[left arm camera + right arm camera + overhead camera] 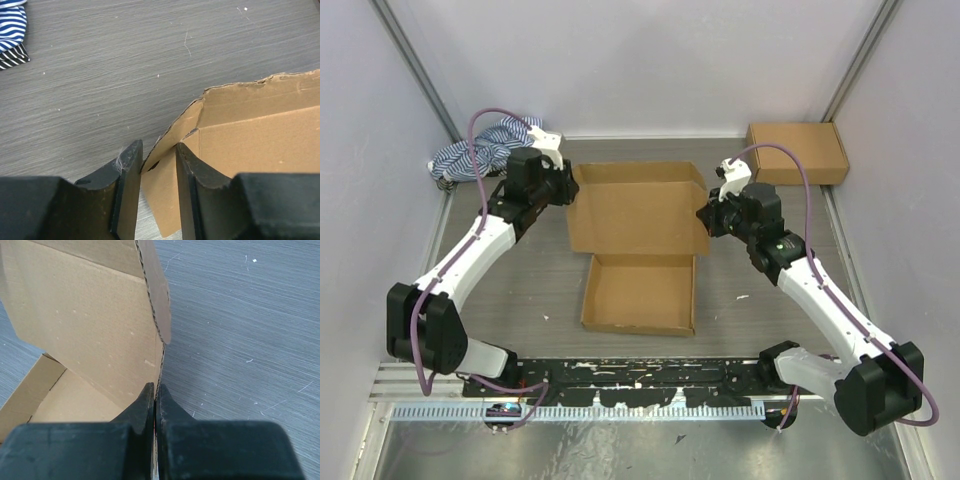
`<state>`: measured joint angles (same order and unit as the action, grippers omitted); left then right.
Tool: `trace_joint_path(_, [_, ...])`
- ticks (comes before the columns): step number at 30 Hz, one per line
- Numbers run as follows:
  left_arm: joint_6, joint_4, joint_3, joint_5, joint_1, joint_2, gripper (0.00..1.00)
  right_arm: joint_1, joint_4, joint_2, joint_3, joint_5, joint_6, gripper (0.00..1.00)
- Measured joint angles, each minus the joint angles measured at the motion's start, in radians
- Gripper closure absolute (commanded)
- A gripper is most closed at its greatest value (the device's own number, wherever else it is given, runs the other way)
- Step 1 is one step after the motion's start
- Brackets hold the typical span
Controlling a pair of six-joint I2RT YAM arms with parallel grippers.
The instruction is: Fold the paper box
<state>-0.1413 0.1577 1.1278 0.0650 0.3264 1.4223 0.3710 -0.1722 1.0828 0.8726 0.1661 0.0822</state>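
**Both hands at the lid of the half-folded box**

The plain brown corrugated cardboard paper box sits in the middle of the grey wood-grain counter. Its shallow tray, walls standing, lies nearest the arm bases. Its broad lid panel rises from the tray's far edge and leans toward the back wall.

The left hand is at the lid's left edge. In its wrist view the hand is partly open, with a black finger on each side of the left side flap. The flap's ragged edge runs down into the gap, and I cannot tell whether either finger presses it.

The right hand is at the lid's right edge. In its wrist view the hand is closed, fingertips together, and the right side flap's corrugated edge runs straight into the seam between them.

A second, closed brown cardboard box lies flat in the far right corner, well apart from the hands. A crumpled blue-and-white striped cloth lies in the far left corner, just behind the left arm.
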Motion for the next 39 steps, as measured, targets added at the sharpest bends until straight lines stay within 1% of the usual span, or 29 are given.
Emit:
trace_joint_path(7, [0.007, 0.021, 0.0, 0.035, 0.0, 0.0, 0.65, 0.0, -0.01, 0.005, 0.004, 0.0, -0.001, 0.99])
trace_joint_path(13, [0.007, 0.007, -0.024, 0.047, -0.001, -0.026, 0.61, 0.0, -0.014, 0.005, 0.005, 0.0, -0.001, 0.99])
trace_joint_path(22, [-0.002, 0.016, -0.031, 0.109, -0.001, -0.027, 0.61, 0.0, -0.027, 0.022, 0.017, -0.002, 0.0, 0.99])
trace_joint_path(30, [-0.053, 0.074, -0.031, 0.184, -0.003, -0.045, 0.62, 0.0, -0.047, 0.03, 0.022, -0.027, 0.007, 0.99])
trace_joint_path(32, [-0.067, 0.092, -0.031, 0.203, -0.003, -0.058, 0.63, 0.0, -0.047, 0.032, 0.022, -0.039, 0.014, 0.99])
trace_joint_path(34, [-0.082, 0.105, -0.031, 0.224, -0.003, -0.069, 0.66, 0.0, -0.047, 0.033, 0.022, -0.055, 0.024, 0.99])
trace_joint_path(37, [-0.105, 0.11, -0.032, 0.246, -0.003, -0.074, 0.76, 0.0, -0.044, 0.039, 0.022, -0.084, 0.034, 0.99])
trace_joint_path(39, [-0.121, 0.11, -0.032, 0.259, -0.003, -0.072, 0.78, 0.0, -0.031, 0.047, 0.022, -0.098, 0.04, 0.99])
